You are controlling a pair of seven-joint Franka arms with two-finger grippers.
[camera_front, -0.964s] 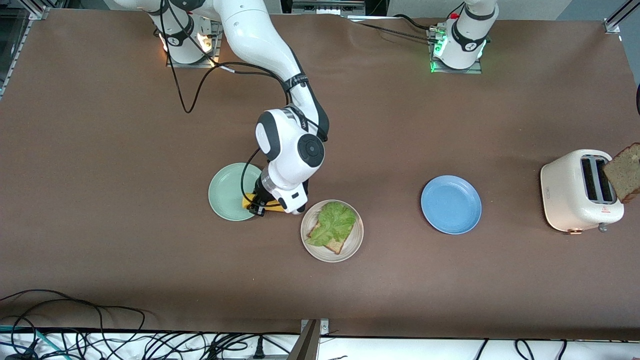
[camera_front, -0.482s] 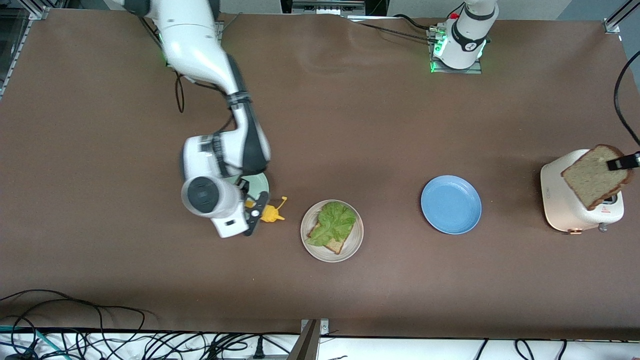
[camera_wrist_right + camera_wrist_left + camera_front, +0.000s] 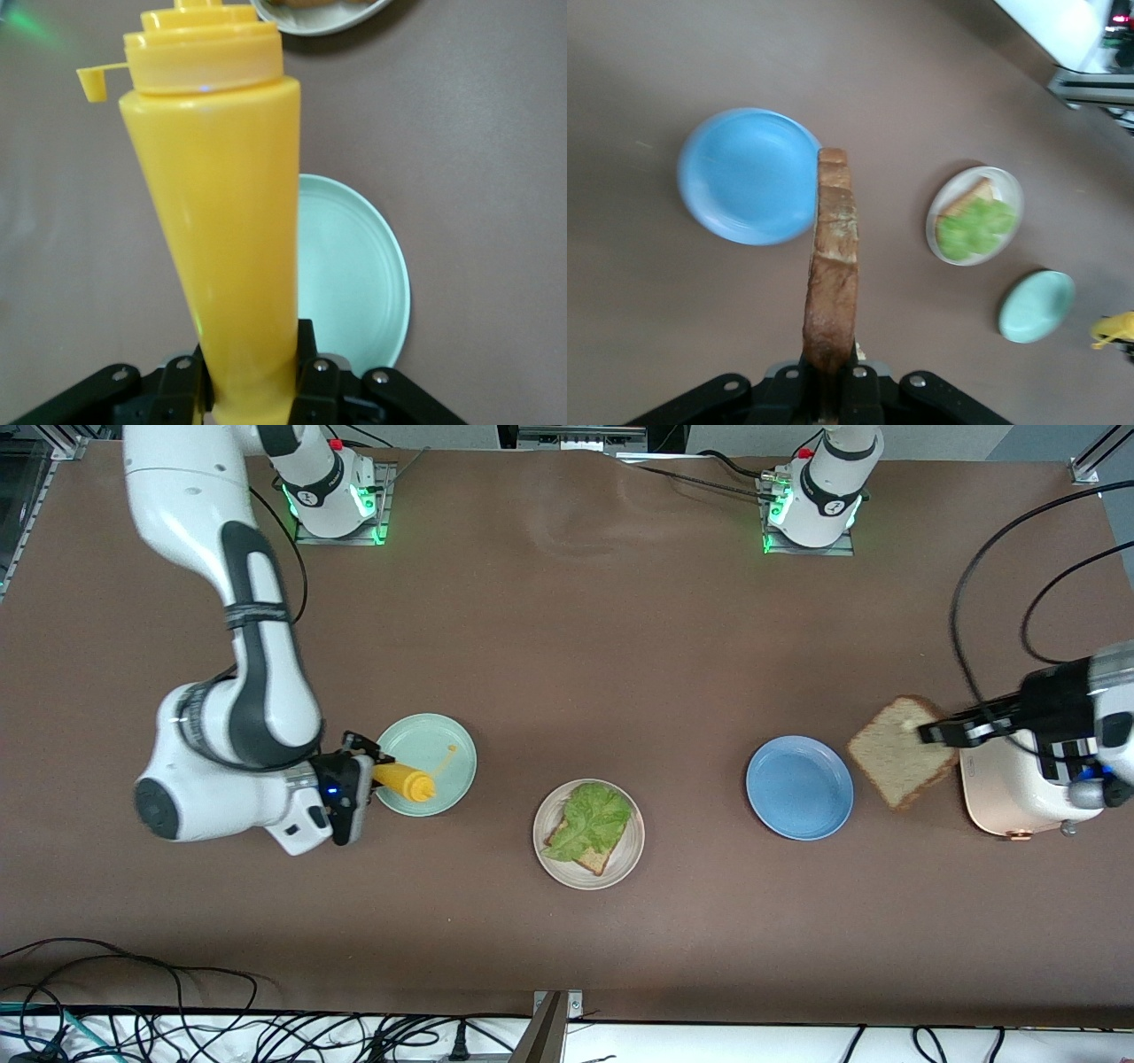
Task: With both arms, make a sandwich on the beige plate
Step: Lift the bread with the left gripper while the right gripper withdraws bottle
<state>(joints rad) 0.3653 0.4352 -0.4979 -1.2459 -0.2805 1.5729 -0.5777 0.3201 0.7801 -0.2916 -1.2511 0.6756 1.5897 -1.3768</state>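
The beige plate (image 3: 588, 834) sits near the middle of the table, somewhat toward the front-camera edge, and carries the half-built sandwich: one bread slice (image 3: 585, 853) lying flat with a ruffled lettuce leaf (image 3: 592, 818) on top of it. The second bread slice (image 3: 898, 751) is up in the air, clenched by one edge in the left gripper (image 3: 941, 732), over bare table between the blue plate (image 3: 799, 786) and the white toaster (image 3: 1019, 802) at the left arm's end.

The relation that matters: the beige plate lies from this held slice toward the right arm's end of the table, past the blue plate, so the left arm has to carry it over the blue plate to reach the lettuce. In the left wrist view the slice (image 3: 831, 266) runs straight out from the jaws, edge-on, with the beige plate (image 3: 974, 215) well off to one side of that line. By my judgement the slice must be laid flat and squared to the lower one before release.

The right gripper (image 3: 354, 775) is by the pale green plate's (image 3: 434, 748) rim, grasping the yellow squeeze bottle (image 3: 404, 780) by its base, nozzle pointing over that plate; it is the nearer gripper to the sandwich, but its hold is on the bottle
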